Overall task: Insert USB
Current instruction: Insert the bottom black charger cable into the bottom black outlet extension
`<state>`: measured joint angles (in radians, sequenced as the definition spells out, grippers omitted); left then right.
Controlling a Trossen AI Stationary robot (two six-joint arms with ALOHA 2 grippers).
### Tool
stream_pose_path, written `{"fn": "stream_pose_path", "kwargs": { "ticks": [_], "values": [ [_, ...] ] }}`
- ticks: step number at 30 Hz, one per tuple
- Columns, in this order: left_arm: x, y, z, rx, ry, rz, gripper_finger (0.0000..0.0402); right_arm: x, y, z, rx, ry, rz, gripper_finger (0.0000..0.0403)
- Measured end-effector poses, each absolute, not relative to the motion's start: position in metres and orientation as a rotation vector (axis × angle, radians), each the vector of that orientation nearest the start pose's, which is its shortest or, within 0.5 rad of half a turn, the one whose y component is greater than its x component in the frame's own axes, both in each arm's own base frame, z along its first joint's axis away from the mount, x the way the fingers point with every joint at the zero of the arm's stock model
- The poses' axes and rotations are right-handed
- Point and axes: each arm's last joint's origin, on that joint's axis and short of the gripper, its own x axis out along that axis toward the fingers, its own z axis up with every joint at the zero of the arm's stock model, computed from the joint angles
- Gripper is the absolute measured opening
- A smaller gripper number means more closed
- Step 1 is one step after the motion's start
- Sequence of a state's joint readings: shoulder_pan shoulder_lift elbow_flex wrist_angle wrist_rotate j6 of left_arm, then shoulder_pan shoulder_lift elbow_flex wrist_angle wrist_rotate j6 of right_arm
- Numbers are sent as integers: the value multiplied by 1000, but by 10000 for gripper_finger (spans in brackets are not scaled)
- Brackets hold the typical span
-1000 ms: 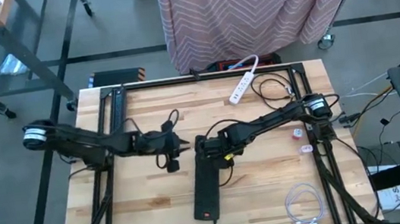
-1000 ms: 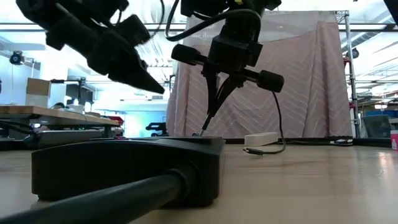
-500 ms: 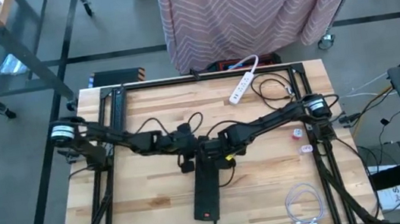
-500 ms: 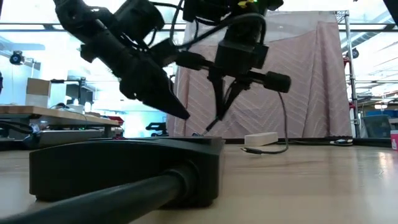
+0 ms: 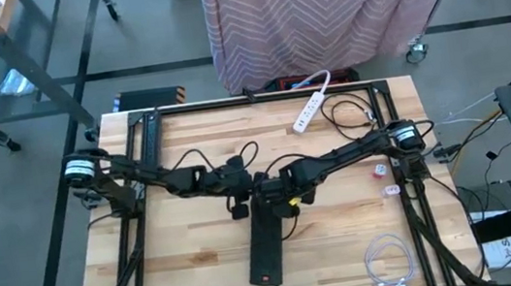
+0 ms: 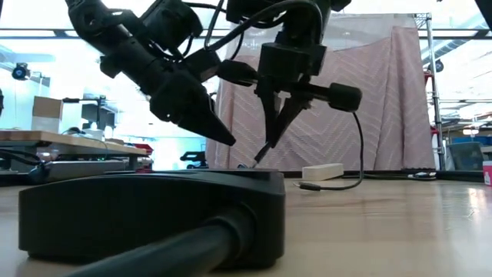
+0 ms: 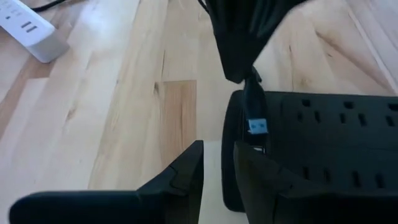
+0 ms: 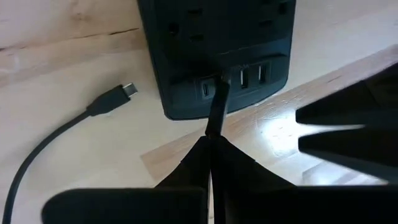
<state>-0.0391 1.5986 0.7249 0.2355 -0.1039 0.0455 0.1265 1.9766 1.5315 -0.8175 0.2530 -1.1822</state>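
Observation:
A long black power strip (image 5: 265, 235) lies flat at the table's middle, with its USB ports (image 8: 242, 78) on its top face near the far end. My right gripper (image 5: 280, 197) is shut on a black USB plug (image 7: 257, 126) with a blue tongue, which it holds just above that end. The cable's other plug (image 8: 127, 89) lies loose on the wood. My left gripper (image 7: 217, 171) is open a little and hovers close over the strip's far left corner, next to the plug. In the low view its tips (image 6: 227, 138) stand above the strip. My right gripper pinches the black plug body (image 8: 214, 121) between its two shut fingers, coming steeply from above. The plug sticks out past the fingertips and slants down at the strip's top face near the far end. Its tip (image 6: 247, 164) is at the ports; whether it is inside one cannot be told. The cable trails slack.
A white power strip (image 5: 310, 107) with its cord lies near the far edge. A coiled white cable (image 5: 388, 263) lies at the near right, and small items (image 5: 379, 171) sit by the right arm's base. A pink patterned cloth (image 5: 317, 8) hangs beyond the table.
My left gripper has swung toward the table's right and down, from left of the strip to just over its far end beside the plug, then held almost still. My right gripper has rolled slightly with the plug. In the low view the strip has slid a little nearer.

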Motion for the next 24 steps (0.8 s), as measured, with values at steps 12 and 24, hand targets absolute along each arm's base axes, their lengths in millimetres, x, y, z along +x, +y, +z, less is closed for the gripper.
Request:
{"fn": "stream_pose_path", "kwargs": {
  "ticks": [12, 24],
  "values": [
    [285, -18, 136, 68, 464, 23, 75, 401, 47, 211, -1296, 1164, 562, 0],
    [305, -22, 130, 81, 436, 0, 75, 407, 58, 225, -1275, 1111, 499, 0]
  ]
}}
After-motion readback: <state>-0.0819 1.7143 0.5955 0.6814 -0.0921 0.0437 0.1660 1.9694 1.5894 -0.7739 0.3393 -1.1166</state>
